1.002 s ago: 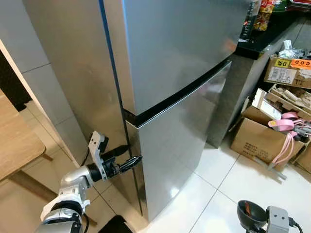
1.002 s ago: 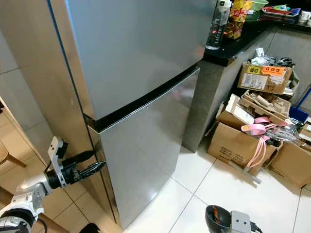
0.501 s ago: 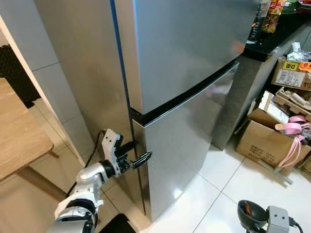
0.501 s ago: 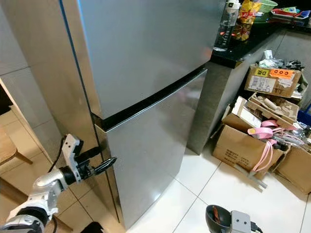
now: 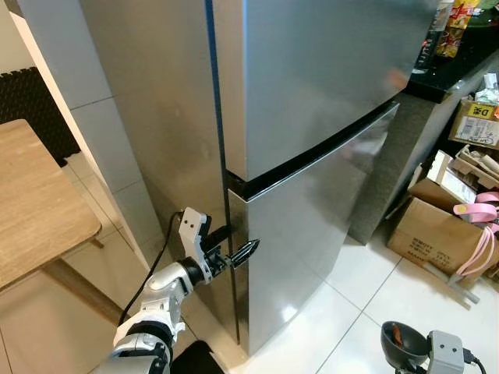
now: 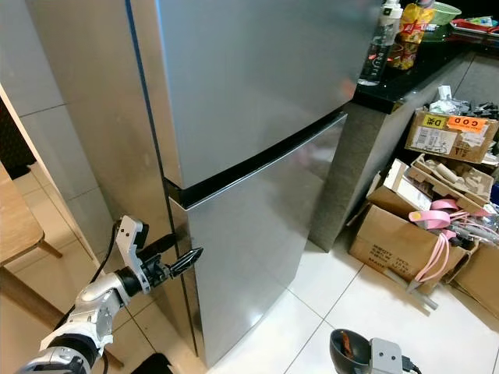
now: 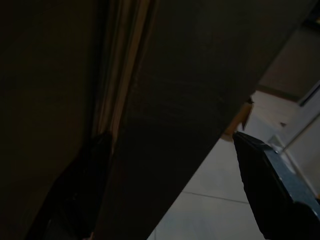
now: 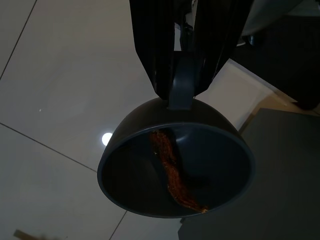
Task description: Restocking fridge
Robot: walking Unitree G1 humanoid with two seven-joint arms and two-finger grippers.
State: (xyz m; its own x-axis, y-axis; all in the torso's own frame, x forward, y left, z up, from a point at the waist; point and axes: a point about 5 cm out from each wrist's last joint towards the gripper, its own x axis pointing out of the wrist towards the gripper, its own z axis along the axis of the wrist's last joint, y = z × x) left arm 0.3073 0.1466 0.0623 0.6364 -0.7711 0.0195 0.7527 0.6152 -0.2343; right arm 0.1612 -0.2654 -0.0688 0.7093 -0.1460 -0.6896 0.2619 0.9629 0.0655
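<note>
The steel fridge has an upper door [image 5: 327, 70] and a lower door [image 5: 327, 218], both closed. My left gripper [image 5: 238, 241] is open at the left edge of the lower door, just under the black gap between the doors. One finger [image 7: 270, 185] lies across the door's front, the other [image 7: 80, 190] sits in the dark seam at the side. My right gripper [image 8: 180, 85] hangs low at the bottom right, shut on the handle of a dark bowl [image 8: 210, 150]. An orange-brown strip of food [image 8: 172, 175] lies in the bowl.
A wooden table [image 5: 31, 210] stands to the left, close to the left arm. Right of the fridge is a black counter with a bottle [image 6: 374, 47] and snack bags. Cardboard boxes [image 5: 437, 226] and pink hangers crowd the floor beneath it. White tiles lie in front.
The whole view has shifted, so the camera moved. My left gripper has slid forward, its front finger now reaching past the lower door's edge. The right gripper and bowl stay put.
</note>
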